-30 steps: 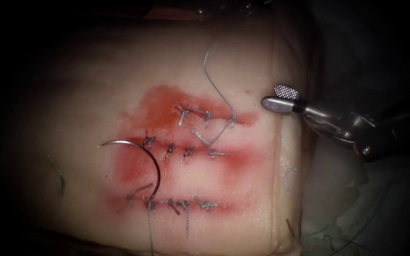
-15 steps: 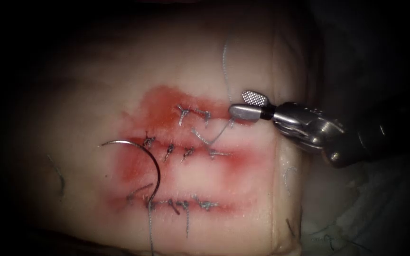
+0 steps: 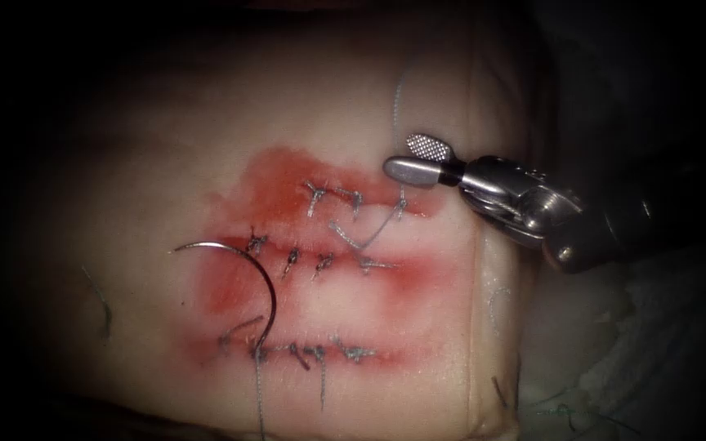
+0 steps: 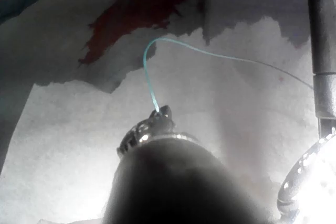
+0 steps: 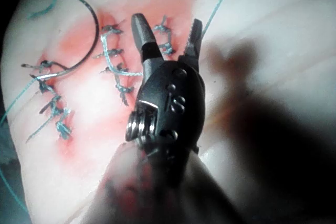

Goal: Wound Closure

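Thread [image 3: 396, 114] now lies outside the wide-open jaws of my right hand [image 3: 410, 158], which moved in leftward; needle [image 3: 251, 269] rests free on tissue [image 3: 165, 163]; left hand [image 4: 160, 116] holds thread.

Glossy moist tissue [image 3: 165, 163], shiny metal right tool [image 3: 418, 157] with cross-hatched jaw, smooth steel needle [image 3: 247, 261]

Needle [image 3: 247, 269] on tissue [image 3: 165, 163] — left

Dim, dark-edged endoscope view; glare bleaches the left wrist view, heavy shadow crosses the right.
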{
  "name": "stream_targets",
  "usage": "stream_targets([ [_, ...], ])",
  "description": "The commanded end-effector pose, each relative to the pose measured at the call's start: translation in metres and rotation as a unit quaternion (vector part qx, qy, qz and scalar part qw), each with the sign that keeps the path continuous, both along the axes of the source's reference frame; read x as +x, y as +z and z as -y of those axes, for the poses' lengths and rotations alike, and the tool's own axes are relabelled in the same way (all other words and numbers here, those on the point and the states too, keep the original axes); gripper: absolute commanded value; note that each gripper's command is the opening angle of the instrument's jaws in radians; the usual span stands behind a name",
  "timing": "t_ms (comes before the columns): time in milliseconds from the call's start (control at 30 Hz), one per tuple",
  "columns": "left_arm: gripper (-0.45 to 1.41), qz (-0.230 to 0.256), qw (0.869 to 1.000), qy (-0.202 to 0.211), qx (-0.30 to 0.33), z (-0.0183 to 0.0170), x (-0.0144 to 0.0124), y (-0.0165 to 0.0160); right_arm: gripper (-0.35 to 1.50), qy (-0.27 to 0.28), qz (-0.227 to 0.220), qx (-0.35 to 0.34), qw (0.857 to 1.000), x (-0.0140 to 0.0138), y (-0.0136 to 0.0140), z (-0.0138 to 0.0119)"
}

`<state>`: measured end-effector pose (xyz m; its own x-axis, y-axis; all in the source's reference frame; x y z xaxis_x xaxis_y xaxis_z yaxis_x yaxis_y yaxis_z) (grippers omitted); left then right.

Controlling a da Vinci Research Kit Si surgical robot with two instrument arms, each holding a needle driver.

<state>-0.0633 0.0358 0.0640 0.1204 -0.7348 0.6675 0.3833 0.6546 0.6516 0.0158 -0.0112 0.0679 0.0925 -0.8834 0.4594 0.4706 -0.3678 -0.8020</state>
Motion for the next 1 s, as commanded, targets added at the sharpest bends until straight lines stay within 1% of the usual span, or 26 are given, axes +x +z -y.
stream_targets([
  [33,-0.45,0.003,1.0,-0.002,-0.001,-0.0011,-0.0007,-0.0003,1.23,0.001,-0.001,-0.002,1.0,0.0008,0.0008,0.0001],
  [133,-0.45,0.006,1.0,-0.004,0.004,-0.0013,-0.0006,-0.0009,1.23,0.001,-0.001,-0.004,1.0,0.0009,0.0014,0.0],
  [267,-0.45,0.017,1.0,-0.007,0.003,-0.002,-0.0007,-0.0028,1.23,-0.001,0.004,-0.005,1.0,0.001,0.0024,0.0002],
  [500,-0.45,0.021,1.0,-0.003,-0.007,-0.0022,-0.0008,-0.0046,1.26,0.005,0.008,-0.007,1.0,0.0007,0.0027,-0.0003],
  [633,-0.45,0.021,1.0,-0.002,-0.009,-0.0021,-0.0009,-0.0049,1.26,0.004,0.012,-0.005,1.0,0.0002,0.0026,-0.0002],
  [833,-0.45,0.02,1.0,-0.003,-0.01,-0.0019,-0.0012,-0.005,1.26,0.008,0.016,-0.006,1.0,0.0012,0.0033,-0.0005],
  [1000,-0.45,0.02,1.0,-0.003,-0.01,-0.0018,-0.0012,-0.0049,1.26,0.006,0.017,-0.01,1.0,0.0029,0.0044,-0.0001],
])
